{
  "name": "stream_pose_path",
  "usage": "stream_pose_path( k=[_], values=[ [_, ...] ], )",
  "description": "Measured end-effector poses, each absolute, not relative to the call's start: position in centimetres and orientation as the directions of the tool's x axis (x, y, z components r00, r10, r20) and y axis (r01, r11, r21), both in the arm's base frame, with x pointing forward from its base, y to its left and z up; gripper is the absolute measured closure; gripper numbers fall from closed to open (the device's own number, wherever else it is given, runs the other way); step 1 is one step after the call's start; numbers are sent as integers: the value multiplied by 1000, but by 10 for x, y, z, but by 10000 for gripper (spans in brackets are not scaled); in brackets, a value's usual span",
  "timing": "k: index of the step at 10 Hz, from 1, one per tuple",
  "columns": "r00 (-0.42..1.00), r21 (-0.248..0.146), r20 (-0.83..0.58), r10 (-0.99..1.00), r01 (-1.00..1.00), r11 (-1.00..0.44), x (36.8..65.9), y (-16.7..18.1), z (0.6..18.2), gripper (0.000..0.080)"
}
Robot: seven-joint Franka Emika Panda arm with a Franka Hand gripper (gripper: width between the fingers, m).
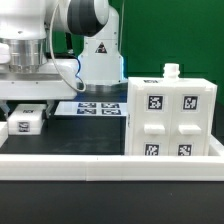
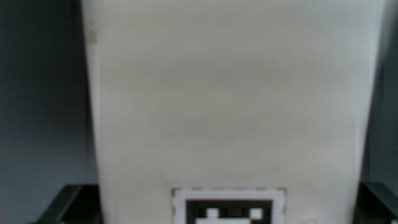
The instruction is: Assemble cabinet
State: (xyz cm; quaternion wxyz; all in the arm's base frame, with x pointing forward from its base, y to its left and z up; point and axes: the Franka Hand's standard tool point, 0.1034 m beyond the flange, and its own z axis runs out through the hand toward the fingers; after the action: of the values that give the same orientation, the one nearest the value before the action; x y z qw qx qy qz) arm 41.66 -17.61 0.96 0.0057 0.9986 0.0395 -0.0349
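Note:
A white cabinet panel (image 2: 228, 100) with a black-and-white tag fills the wrist view. It lies lengthwise between my two dark fingers (image 2: 71, 205), which stand open beside its long edges. My gripper (image 2: 228, 212) is only just closing on it. In the exterior view the gripper (image 1: 25, 108) is at the left, reaching down onto this panel (image 1: 25, 123), which sits low by the table. The large white cabinet box (image 1: 170, 120) stands upright at the exterior view's right, showing several tags, with a small white knob on top.
The marker board (image 1: 100, 108) lies flat on the dark table between the arm's base and the box. A long white rail (image 1: 110, 160) runs along the table's near edge. The arm's base (image 1: 100, 55) stands behind.

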Motion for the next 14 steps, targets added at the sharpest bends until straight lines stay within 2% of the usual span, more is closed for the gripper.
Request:
stream_pose_path(
  k=[6, 9, 12, 14],
  values=[
    [994, 6, -73, 80, 81, -997, 417, -175, 11, 240],
    [996, -24, -37, 87, 86, -996, 435, -156, 62, 239],
    [999, -42, 20, 47, 48, -998, 460, -116, 117, 239],
    [1000, -46, 23, -20, -19, -999, 473, -82, 139, 239]
  ],
)
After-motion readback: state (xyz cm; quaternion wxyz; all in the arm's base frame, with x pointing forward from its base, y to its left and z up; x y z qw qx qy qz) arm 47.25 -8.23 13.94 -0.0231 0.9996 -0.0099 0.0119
